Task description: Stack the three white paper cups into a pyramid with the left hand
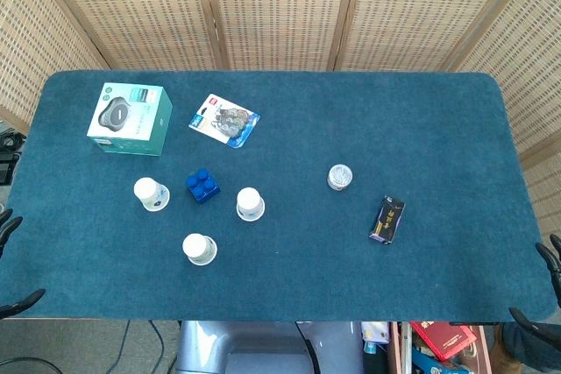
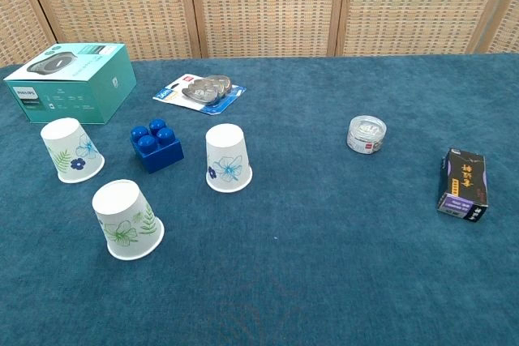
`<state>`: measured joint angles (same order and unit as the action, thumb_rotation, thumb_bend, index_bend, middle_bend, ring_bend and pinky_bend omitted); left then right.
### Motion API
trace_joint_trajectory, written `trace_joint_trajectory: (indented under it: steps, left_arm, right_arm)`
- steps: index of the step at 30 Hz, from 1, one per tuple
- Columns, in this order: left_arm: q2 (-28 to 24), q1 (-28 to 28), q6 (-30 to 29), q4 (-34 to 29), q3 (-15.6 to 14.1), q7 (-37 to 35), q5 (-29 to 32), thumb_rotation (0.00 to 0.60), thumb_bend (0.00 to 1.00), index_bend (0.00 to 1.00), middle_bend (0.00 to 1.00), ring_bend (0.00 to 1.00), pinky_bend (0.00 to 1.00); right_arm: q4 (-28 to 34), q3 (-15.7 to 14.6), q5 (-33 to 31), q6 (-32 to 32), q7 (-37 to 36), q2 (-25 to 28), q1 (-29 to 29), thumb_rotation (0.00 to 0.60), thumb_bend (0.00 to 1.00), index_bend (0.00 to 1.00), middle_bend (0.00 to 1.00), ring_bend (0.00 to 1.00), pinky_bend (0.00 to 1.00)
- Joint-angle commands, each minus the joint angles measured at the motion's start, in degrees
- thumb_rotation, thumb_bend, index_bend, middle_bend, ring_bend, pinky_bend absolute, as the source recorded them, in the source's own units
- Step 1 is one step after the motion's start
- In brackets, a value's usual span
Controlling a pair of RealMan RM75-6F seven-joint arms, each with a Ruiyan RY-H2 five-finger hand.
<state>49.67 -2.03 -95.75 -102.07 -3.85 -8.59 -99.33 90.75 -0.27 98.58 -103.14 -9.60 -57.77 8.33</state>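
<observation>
green-leaf cup point(image 2: 126, 220) sat nearest, blue-flower cup point(image 2: 227, 157) and third cup point(image 2: 72, 149) flanking a blue brick point(image 2: 156, 147), all upside-down, unstacked. left hand point(image 1: 10, 256) at table edge, fingers apart, held nothing; right hand point(image 1: 548, 291) likewise idle.

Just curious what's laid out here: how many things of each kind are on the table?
Paper cups: 3
Teal box: 1
Blue toy brick: 1
Blister pack: 1
Small round tin: 1
Small black box: 1
Total: 8
</observation>
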Motion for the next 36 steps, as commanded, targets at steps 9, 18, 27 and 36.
trace_joint_trajectory:
  steps: [9, 18, 27, 36]
  left_arm:
    - [-1.01, 1.84, 2.34, 0.98, -0.14, -3.9, -0.86, 0.6, 0.0, 0.0, 0.0, 0.0, 0.0]
    - [0.76, 20.76, 24.67, -7.06, 9.28, 3.17, 4.5, 0.6, 0.0, 0.0, 0.0, 0.0, 0.0]
    - [12.18, 36.16, 43.32, -9.41, 15.77, 24.52, 23.43, 0.6, 0.0, 0.06, 0.04, 0.05, 0.07]
    - [30.71, 48.27, 44.37, -0.11, 17.46, 42.79, 45.57, 0.6, 0.0, 0.21, 0.17, 0.18, 0.21]
  right_arm:
    - [1.01, 0.0, -0.24, 0.19, 1.88, -0.27, 0.06, 0.6, 0.0, 0.0, 0.0, 0.0, 0.0]
    - [1.18, 0.09, -0.95, 2.06, -0.31, 0.78, -1.01, 0.6, 0.0, 0.0, 0.0, 0.0, 0.0]
    - [1.14, 0.28, -3.05, 4.6, -2.37, 1.3, -1.92, 0.6, 0.0, 0.0, 0.0, 0.0, 0.0]
    - [0.6, 0.85, -5.04, 6.27, -5.35, 2.04, -2.71, 0.6, 0.0, 0.0, 0.0, 0.0, 0.0]
